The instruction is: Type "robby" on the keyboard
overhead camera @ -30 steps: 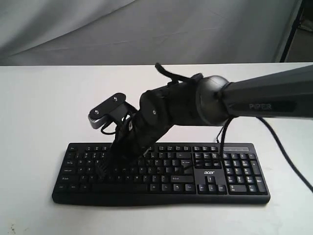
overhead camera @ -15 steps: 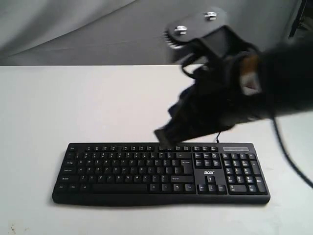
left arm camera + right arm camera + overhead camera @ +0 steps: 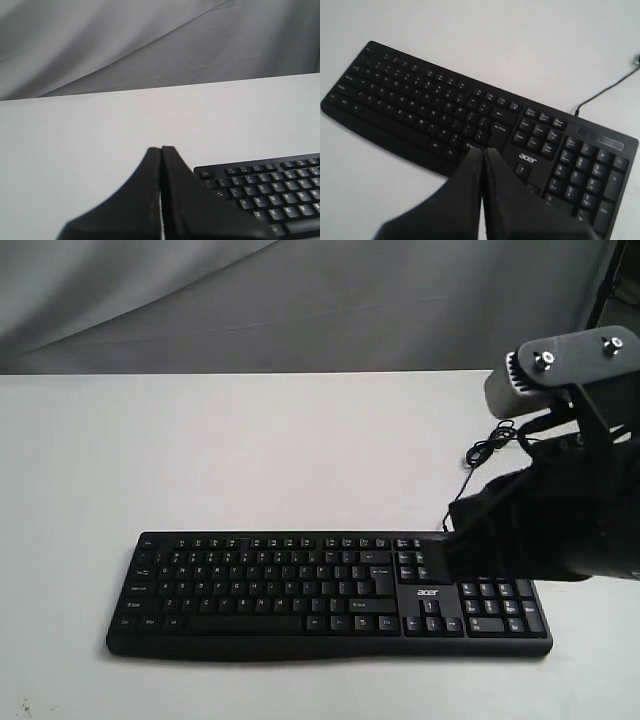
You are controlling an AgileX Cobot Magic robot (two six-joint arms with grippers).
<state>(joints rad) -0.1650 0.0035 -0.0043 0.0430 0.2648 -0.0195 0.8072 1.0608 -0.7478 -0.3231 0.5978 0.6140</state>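
The black keyboard [image 3: 280,585] with white legends and an "acer" logo lies along the near side of the white table [image 3: 200,450]. My right gripper [image 3: 458,523] is shut on nothing and held above the keyboard's right part, near the block of keys beside the number pad. In the right wrist view its closed tips [image 3: 483,150] hang over the keyboard [image 3: 420,100] near the logo, clear of the keys. My left gripper [image 3: 161,148] is shut and empty, off the left end of the keyboard [image 3: 270,185]. It does not show in the exterior view.
The thin black cable [image 3: 490,450] runs from the keyboard's back right across the table and also shows in the right wrist view as the cable [image 3: 605,92]. A grey cloth [image 3: 300,300] hangs behind the table. A dark stand [image 3: 605,290] is at the far right.
My right arm has lifted off the keyboard's left-middle keys and swung up and to the right. It is now above the right part. The keyboard has not moved.
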